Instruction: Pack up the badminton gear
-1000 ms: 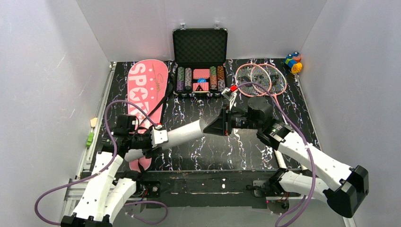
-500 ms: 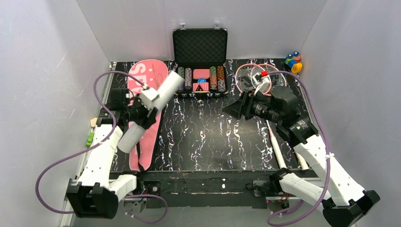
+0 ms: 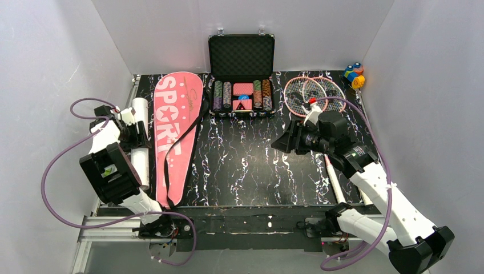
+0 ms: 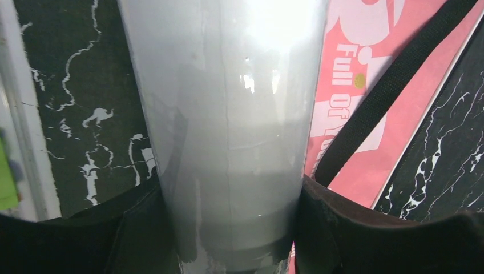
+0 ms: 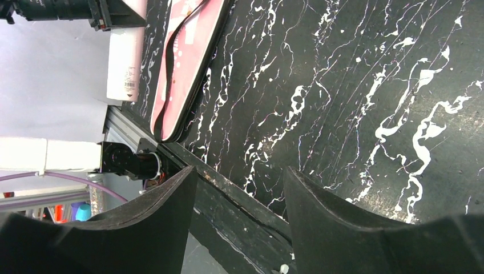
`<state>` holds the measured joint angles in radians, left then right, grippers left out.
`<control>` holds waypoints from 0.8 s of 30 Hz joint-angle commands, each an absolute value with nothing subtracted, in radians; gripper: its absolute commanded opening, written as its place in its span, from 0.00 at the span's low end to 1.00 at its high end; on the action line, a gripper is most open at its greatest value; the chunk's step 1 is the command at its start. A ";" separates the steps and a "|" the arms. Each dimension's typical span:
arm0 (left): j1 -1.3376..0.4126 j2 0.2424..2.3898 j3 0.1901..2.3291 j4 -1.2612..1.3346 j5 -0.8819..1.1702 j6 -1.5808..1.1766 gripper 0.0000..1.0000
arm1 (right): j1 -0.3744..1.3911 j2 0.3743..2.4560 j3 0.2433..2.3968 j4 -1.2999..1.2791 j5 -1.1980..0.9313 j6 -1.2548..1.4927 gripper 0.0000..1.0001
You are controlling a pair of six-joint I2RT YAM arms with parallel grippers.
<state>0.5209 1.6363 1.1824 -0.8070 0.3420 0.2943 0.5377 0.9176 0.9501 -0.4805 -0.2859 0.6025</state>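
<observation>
Now that the right claw (image 3: 283, 142) is standing released and empty over the right half of the table (image 3: 245, 171), the white tube (image 3: 140, 165) is no longer being shared between the two arms at the middle. The left claw (image 3: 134, 136) is grasping it alone, fingers pressing on both sides, and is holding it along the table's left edge, just beside the pink cover (image 3: 174, 125). Whether the tube is resting on the surface I cannot tell. The two rackets (image 3: 314, 94) are lying untouched near the far right corner. The freed right arm is probably going to be the one fetching them, and the cover is lying ready to take them.
</observation>
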 commanded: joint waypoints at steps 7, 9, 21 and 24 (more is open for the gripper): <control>0.509 1.629 1.106 -0.688 0.255 0.331 0.52 | 0.533 0.910 0.962 -0.477 -0.284 0.613 0.66; 0.510 1.644 1.094 -0.663 0.216 0.344 0.56 | 0.534 0.910 0.966 -0.481 -0.283 0.614 0.66; 0.510 1.652 1.021 -0.572 0.138 0.442 0.77 | 0.531 0.978 1.063 -0.554 -0.312 0.599 0.68; 0.510 1.610 1.002 -0.574 0.142 0.464 0.98 | 0.529 0.978 1.046 -0.546 -0.316 0.611 0.71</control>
<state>0.5083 1.6863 1.0260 -0.6037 0.1604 0.4137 0.5365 0.9874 1.0119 -0.5518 -0.2985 0.6018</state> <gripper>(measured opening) 0.876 0.686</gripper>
